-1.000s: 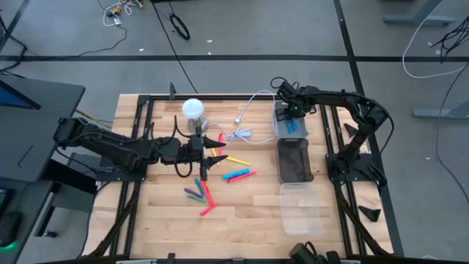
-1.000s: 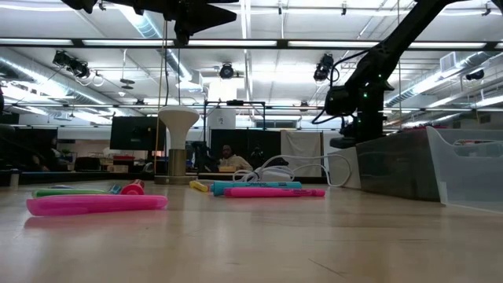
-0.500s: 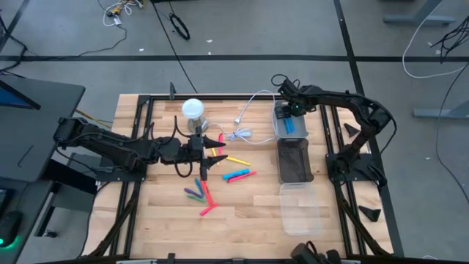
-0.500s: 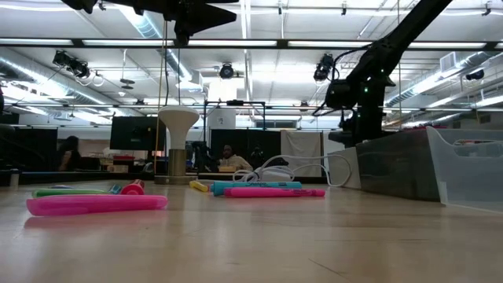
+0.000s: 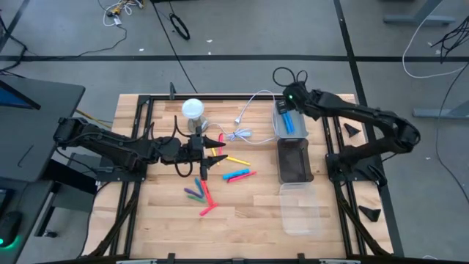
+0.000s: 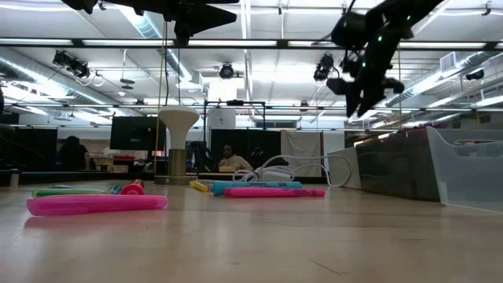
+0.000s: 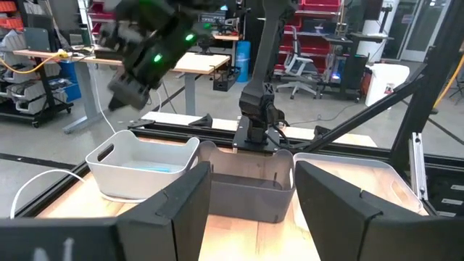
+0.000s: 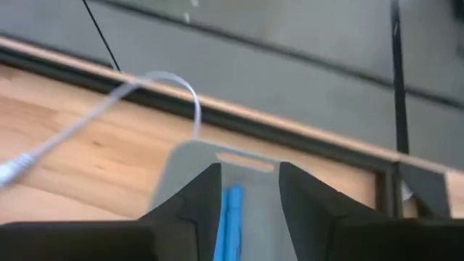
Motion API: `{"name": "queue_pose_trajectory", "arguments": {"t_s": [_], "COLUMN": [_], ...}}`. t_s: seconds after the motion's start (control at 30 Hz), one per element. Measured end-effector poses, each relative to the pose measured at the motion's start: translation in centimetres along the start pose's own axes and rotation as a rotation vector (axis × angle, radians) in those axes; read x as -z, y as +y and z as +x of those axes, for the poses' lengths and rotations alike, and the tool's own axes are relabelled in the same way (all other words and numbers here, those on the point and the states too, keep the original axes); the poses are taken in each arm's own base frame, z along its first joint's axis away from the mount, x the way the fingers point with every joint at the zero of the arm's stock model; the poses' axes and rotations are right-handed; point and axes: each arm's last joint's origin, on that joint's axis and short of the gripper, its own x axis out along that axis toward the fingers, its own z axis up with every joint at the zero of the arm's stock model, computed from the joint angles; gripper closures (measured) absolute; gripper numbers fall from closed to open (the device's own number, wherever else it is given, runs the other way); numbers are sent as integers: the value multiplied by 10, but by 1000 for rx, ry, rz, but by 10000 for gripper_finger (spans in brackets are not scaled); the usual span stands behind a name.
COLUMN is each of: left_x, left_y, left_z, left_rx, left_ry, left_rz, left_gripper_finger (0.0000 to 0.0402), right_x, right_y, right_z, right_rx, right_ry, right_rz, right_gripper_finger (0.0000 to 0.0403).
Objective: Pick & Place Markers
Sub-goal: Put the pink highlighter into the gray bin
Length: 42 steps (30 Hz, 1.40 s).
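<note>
Markers (image 5: 220, 172) are scattered across the middle of the wooden surface (image 5: 249, 213), in pink, red, blue, yellow, green and purple. Two blue markers are seen lying inside the pale grey bin (image 5: 278, 126) that stands near the far edge of the surface, toward its right side. Just nearer than that bin, a dark bin (image 5: 294, 161) is set, and a clear bin (image 5: 302, 209) is set nearer still, close to the near edge.

The right gripper (image 5: 288, 95) is held above the far end of the pale grey bin, raised clear of it. In the right wrist view its jaws are seen parted, with nothing between them; the blue markers show in the gap, lying in the bin below.

The left gripper (image 5: 211, 148) is held over the middle of the surface, above the scattered markers and beside a white domed stand (image 5: 193, 110). In the left wrist view its jaws are seen standing apart, and nothing is held in them.

A white cable (image 5: 245, 117) is looped on the surface between the stand and the pale grey bin. In the low view a pink marker (image 6: 94, 204) is seen lying nearest the camera, with a green marker (image 6: 71, 191) behind it and further markers farther back. A person (image 6: 229, 159) is seen seated in the room beyond the surface.
</note>
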Motion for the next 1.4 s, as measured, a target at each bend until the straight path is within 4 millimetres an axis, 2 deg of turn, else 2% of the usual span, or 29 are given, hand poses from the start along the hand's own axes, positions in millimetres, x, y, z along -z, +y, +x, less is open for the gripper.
{"name": "queue_pose_trajectory", "arguments": {"t_s": [0.17, 0.33, 0.6, 0.8, 1.0, 1.2, 1.4], "left_x": [0, 0, 0, 0, 0, 1, 12], "left_y": [0, 0, 0, 0, 0, -3, -9], "left_z": [0, 0, 0, 0, 0, 0, -3], "left_rx": [0, 0, 0, 0, 2, 73, 102], "left_ry": [1, 2, 3, 2, 3, 15, 128], "left_rz": [0, 0, 0, 0, -7, -65, -129], "left_gripper_finger": [193, 193, 193, 193, 193, 193, 193], "right_x": [7, 35, 102, 134, 137, 133, 136], "right_y": [13, 28, 32, 35, 41, 46, 47], "right_z": [-38, -62, -68, -73, -86, -106, -112], "right_rx": [-19, -131, -392, -602, -715, -936, -982], "right_ry": [-156, -285, -402, -440, -504, -582, -584], "right_rz": [-72, -157, -180, -182, -172, -156, -159], "right_gripper_finger": [259, 247, 217, 208, 208, 209, 209]}}
